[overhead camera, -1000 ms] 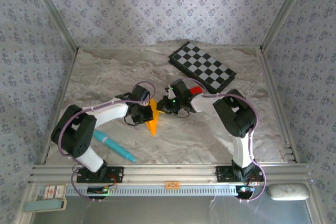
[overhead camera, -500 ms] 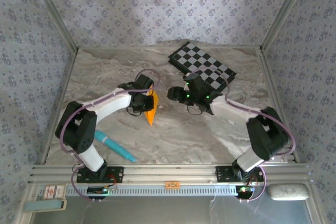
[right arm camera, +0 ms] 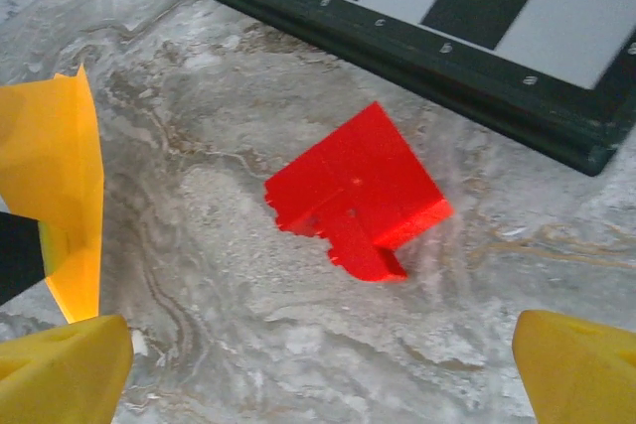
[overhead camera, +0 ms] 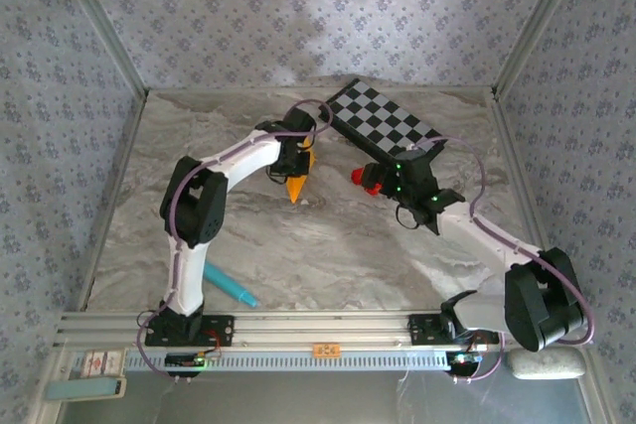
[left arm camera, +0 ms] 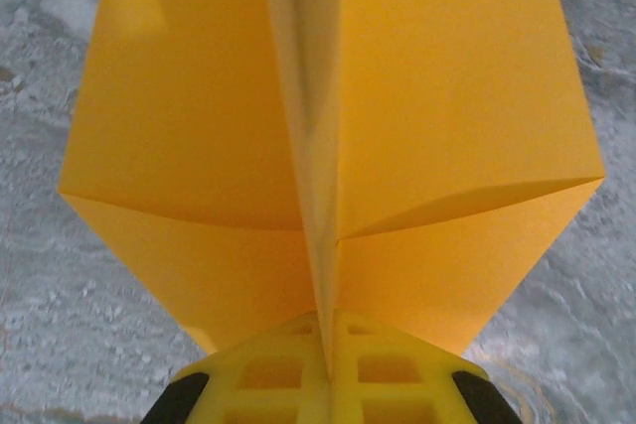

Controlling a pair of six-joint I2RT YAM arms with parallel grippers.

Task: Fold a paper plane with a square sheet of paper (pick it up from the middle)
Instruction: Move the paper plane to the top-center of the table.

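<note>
The paper plane (overhead camera: 297, 184) is held by the left gripper (overhead camera: 294, 159) over the far middle of the worktop (overhead camera: 328, 255), just left of the checkerboard (overhead camera: 383, 124), with its nose towards the near edge. In the left wrist view the gripper is pinched tight on the centre fold and the 2 wings spread out to either side.

The plane should weigh almost nothing. It is thin, springy paper that crumples or loses its creases under a hard squeeze, and it may slip out sideways. The stacked centre fold is the stiffest part and the sensible place to hold. The wings would bend.

The right gripper (right arm camera: 318, 374) stands wide and empty above the small red block (right arm camera: 358, 196), near the checkerboard's near edge.

The worktop is smooth, marbled grey-white, so flat paper on it would be hard to get under. A teal pen (overhead camera: 224, 281) lies near the near-left corner. Patterned walls close in the left, far and right sides.
</note>
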